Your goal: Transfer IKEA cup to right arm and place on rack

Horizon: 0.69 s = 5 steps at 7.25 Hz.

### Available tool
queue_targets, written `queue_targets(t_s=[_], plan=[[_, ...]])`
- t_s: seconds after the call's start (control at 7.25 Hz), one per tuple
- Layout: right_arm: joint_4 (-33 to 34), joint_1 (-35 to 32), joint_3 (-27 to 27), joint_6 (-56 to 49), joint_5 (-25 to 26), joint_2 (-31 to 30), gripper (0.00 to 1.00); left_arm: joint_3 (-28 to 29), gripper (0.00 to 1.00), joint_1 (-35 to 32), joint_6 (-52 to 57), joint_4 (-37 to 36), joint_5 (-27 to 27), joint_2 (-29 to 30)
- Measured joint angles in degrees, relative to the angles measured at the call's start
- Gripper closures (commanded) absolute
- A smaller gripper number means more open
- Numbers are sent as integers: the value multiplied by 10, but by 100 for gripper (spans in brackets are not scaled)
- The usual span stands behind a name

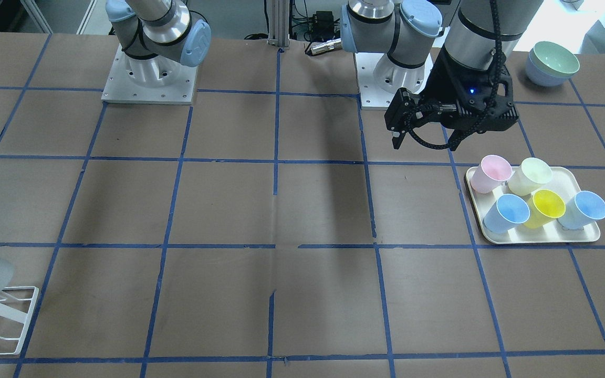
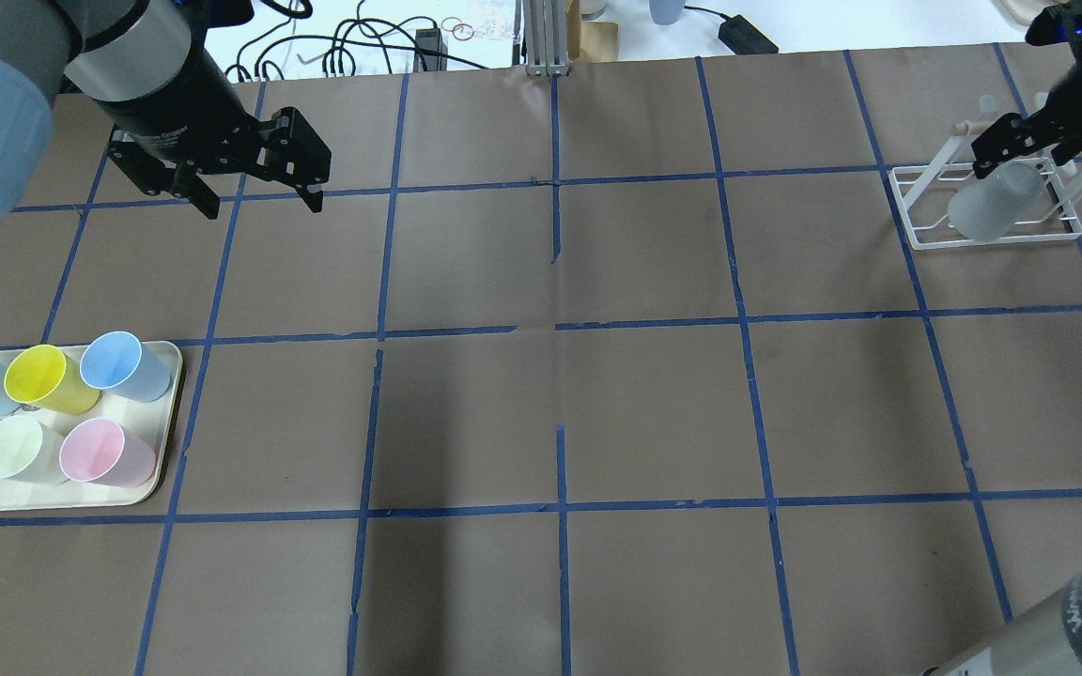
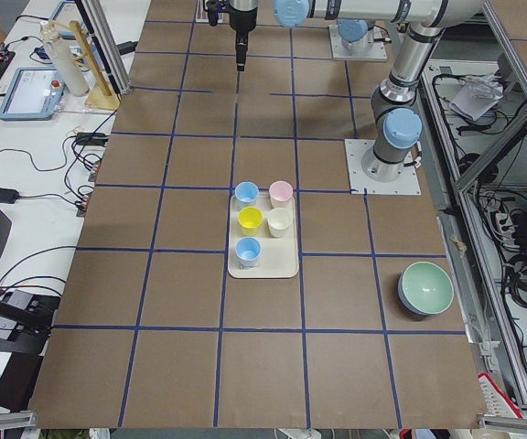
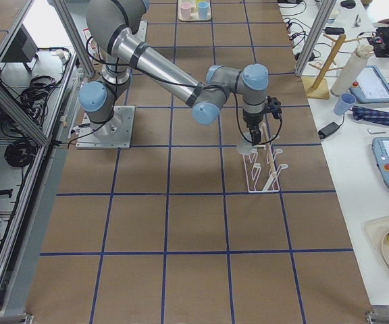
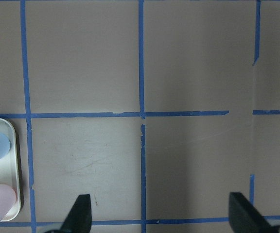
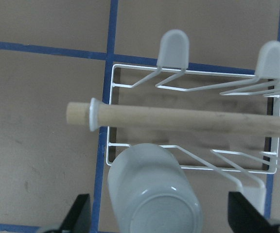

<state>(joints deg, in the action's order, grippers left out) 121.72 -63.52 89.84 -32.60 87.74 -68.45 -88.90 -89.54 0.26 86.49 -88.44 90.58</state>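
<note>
The grey IKEA cup (image 6: pixel 153 196) sits bottom-up and tilted on the white wire rack (image 6: pixel 179 73), below its wooden peg bar (image 6: pixel 179 119). My right gripper (image 6: pixel 162 216) is open, with a finger on each side of the cup and a gap to it on both sides. The overhead view shows the cup (image 2: pixel 992 202) on the rack (image 2: pixel 917 235) at the far right, with the right gripper (image 2: pixel 1006 164) just above it. My left gripper (image 2: pixel 261 207) is open and empty above bare table, far from the rack. It also shows in the left wrist view (image 5: pixel 162 218).
A cream tray (image 2: pixel 165 451) at the left holds two light blue cups, a yellow cup (image 2: pixel 43 380), a pale green cup and a pink cup. Stacked bowls (image 1: pixel 552 63) stand near the left arm's base. Blue tape lines grid the brown table.
</note>
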Motion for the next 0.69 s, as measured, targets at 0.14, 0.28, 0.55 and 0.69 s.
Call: queue_targets(t_s=[0.14,0.28,0.55,0.69], plan=[[-14,-1,0,1,2,-17,0,1,0,1,0,0,0,0],[-51,-2,0,10,3,-45,0,2,0,1,0,0,0,0],[-169,-11,0,82,3,-106,0,2,0,1,0,0,0,0],[-213,-32,0,110,4,-135,0,2,0,2,0,0,0,0]])
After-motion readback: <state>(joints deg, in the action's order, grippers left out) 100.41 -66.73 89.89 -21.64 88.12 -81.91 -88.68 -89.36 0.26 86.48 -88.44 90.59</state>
